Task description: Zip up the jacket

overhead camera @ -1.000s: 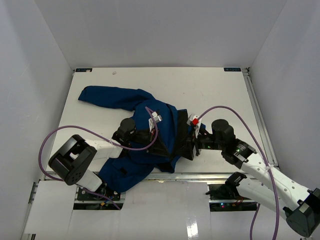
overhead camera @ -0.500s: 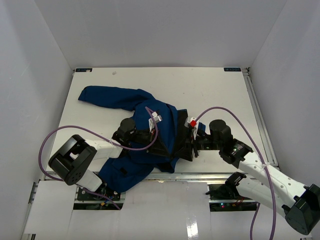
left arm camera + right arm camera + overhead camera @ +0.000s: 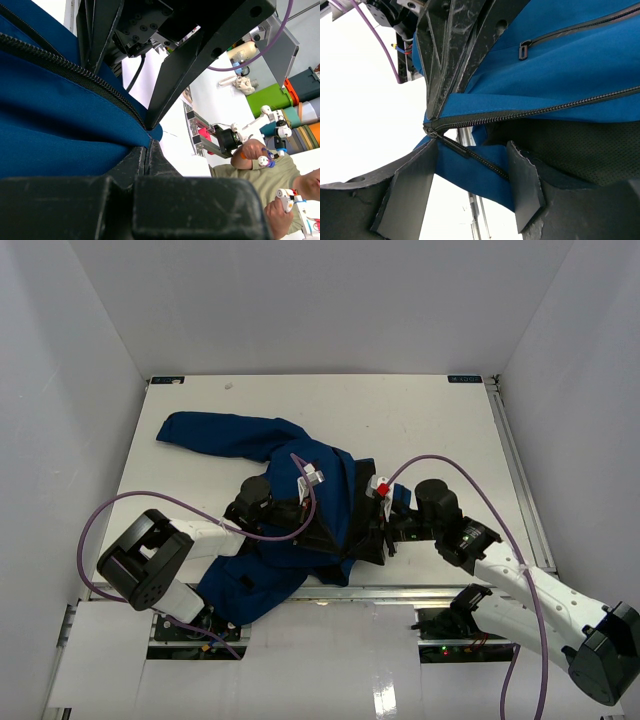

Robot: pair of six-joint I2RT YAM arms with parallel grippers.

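1. The white table (image 3: 430, 420) fills the floor of a white-walled enclosure, with both arms mounted at its near edge.
2. The blue jacket (image 3: 250, 435) lies crumpled on the left and middle of the table. One sleeve stretches toward the far left corner and another part reaches the near edge by the left base. Its front is open, not zipped.
3. The left arm (image 3: 200, 532) lies low over the jacket's near part and reaches right. The right arm (image 3: 530, 585) reaches left toward it, and the two meet at the jacket's near-middle edge.
4. A purple cable (image 3: 95, 530) loops from the left arm and a second cable (image 3: 470, 475) arches over the right arm.
5. The black mesh lining (image 3: 590, 145) shows under the folded-back blue front in the right wrist view.
6. The left claw (image 3: 148, 148) is closed, its fingertips pinching the blue jacket edge at the end of a row of zipper teeth.
7. The right claw (image 3: 470, 172) is open and grips nothing. Its two fingers stand apart just beside the left claw's tips.
8. One row of zipper teeth (image 3: 545, 107) runs along the blue edge to the pinched corner. A loose second row (image 3: 475, 160) crosses the gap between the right claw's fingers.
9. A small pocket zipper pull (image 3: 522, 50) hangs on the blue front panel above the main zipper.
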